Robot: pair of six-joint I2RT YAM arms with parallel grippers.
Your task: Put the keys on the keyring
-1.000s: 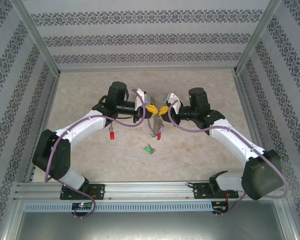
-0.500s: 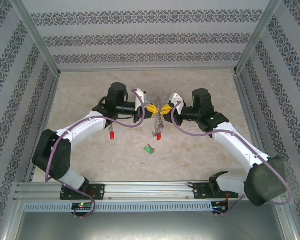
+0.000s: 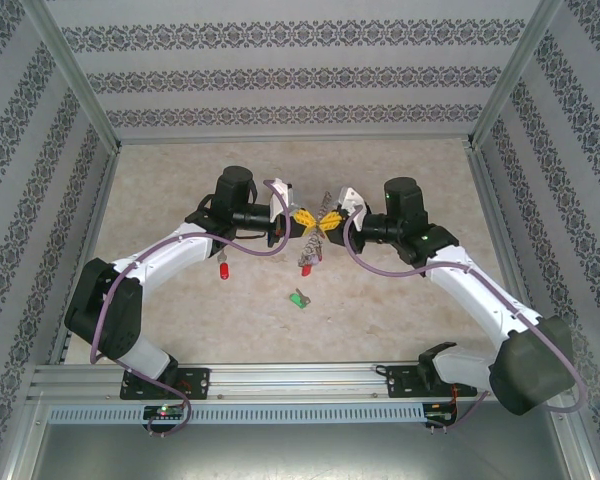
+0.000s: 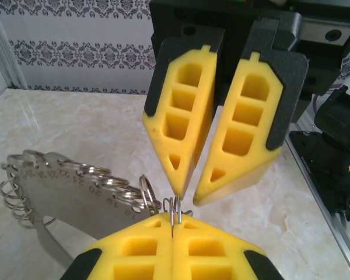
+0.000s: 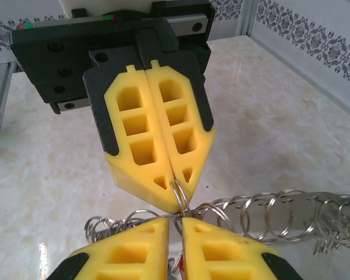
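A red key (image 3: 223, 272) lies loose on the table (image 3: 160, 190), at about 8 o'clock from the two grippers and just beside the left forearm. The left gripper (image 3: 298, 221) is clamped tight on a thin wire ring of the keyring (image 3: 308, 252). The keyring hangs from that grip over mid-table, its small rings strung out toward 6 o'clock, with a red tag (image 3: 306, 268) at its low end. A green tag (image 3: 298, 298) lies flat at 6 o'clock, apart from the keyring. The right gripper (image 3: 326, 221) faces in from 3 o'clock with its jaws a narrow gap apart. One fingertip (image 4: 176, 189) touches the same wire. Bare table runs to the walls (image 3: 20, 150) at 9, 12 and 3 o'clock, and the rail (image 3: 300, 378) bounds 6 o'clock.
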